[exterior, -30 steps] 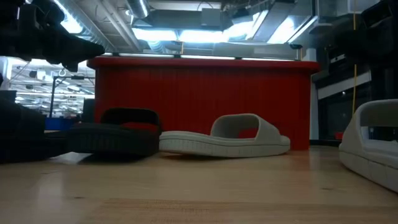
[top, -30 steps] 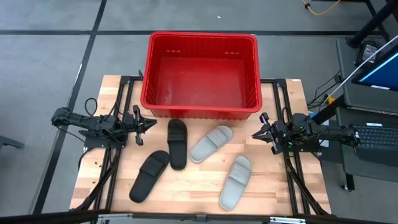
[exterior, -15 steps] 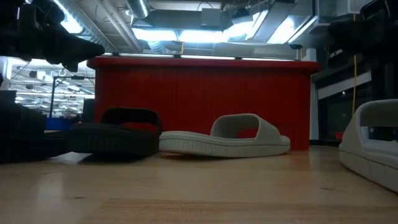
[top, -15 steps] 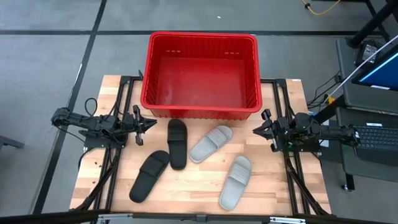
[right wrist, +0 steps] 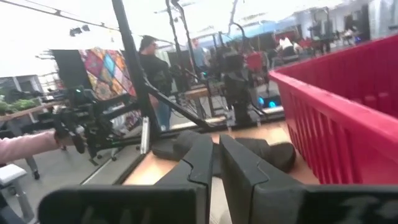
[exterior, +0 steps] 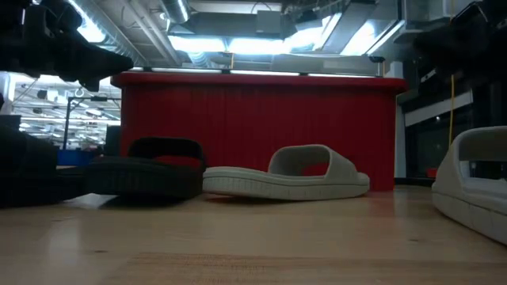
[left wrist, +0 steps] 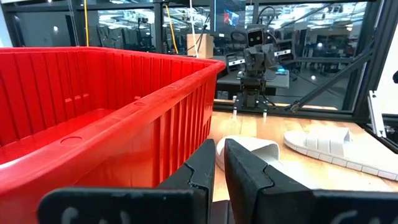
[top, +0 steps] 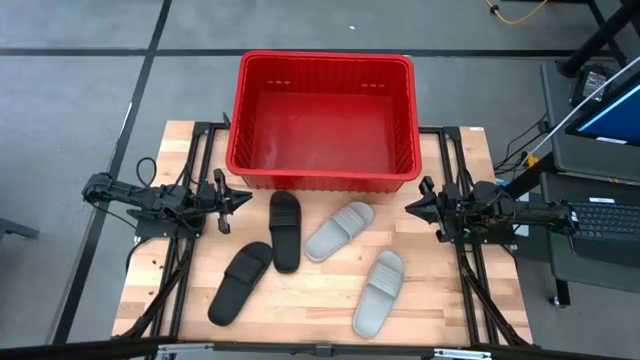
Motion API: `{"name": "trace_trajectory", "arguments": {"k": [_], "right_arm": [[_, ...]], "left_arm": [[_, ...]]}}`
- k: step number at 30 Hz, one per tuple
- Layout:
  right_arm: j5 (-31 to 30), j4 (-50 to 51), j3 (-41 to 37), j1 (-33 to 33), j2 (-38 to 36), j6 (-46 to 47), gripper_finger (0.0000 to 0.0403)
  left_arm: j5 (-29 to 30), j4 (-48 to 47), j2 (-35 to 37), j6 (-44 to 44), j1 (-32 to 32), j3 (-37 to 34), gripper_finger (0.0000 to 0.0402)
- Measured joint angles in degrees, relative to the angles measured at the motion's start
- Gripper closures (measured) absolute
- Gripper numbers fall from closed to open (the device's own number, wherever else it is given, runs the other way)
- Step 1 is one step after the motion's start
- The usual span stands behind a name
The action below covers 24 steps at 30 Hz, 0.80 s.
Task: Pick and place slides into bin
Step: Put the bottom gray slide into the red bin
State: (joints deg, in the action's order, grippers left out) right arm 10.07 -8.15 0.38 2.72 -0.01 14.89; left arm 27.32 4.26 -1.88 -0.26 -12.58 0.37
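A red bin [top: 322, 118] sits at the far edge of the wooden tabletop [top: 310, 300], centred between the two arms, and holds none of the slides. All four slides lie on the tabletop in front of it. One black slide [top: 284, 230] lies just in front of the bin's near wall, toward the left, and the second black slide [top: 240, 282] lies closer to the near left corner, its end just beside the first. One grey slide [top: 339, 231] lies angled near the middle of the tabletop, close to the bin's near wall, and the other grey slide [top: 378, 292] lies toward the near right corner. The left end effector [top: 228, 198] hangs over the left edge, pointing inward, its fingers [left wrist: 242, 171] closed with only a thin gap and gripping nothing. The right end effector [top: 421, 206] hangs over the right edge, pointing inward, its fingers [right wrist: 239, 168] likewise pressed nearly together and empty.
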Motion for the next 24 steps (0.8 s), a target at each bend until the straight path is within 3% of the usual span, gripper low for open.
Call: {"name": "trace_trajectory", "arguments": {"k": [9, 15, 20, 24], "right_arm": [[-2.1, 5.6, 0.0, 0.0, 0.0, 1.7, 0.0396], [-6.8, 6.4, 0.0, 0.0, 0.0, 3.0, 0.0391], [-7.1, 6.5, 0.0, 0.0, 0.0, 2.9, 0.0398], [-7.1, 6.4, 0.0, 0.0, 0.0, 2.9, 0.0396]], "left_arm": [[0.0, 2.4, 0.0, 0.0, 0.0, 0.0, 0.037], [0.0, 2.0, 0.0, -0.5, 0.0, 0.0, 0.037], [1.2, 2.2, 0.0, 3.0, 0.1, 0.0, 0.037], [-1.1, 5.1, 0.0, -1.1, 0.1, 0.0, 0.037]]}}
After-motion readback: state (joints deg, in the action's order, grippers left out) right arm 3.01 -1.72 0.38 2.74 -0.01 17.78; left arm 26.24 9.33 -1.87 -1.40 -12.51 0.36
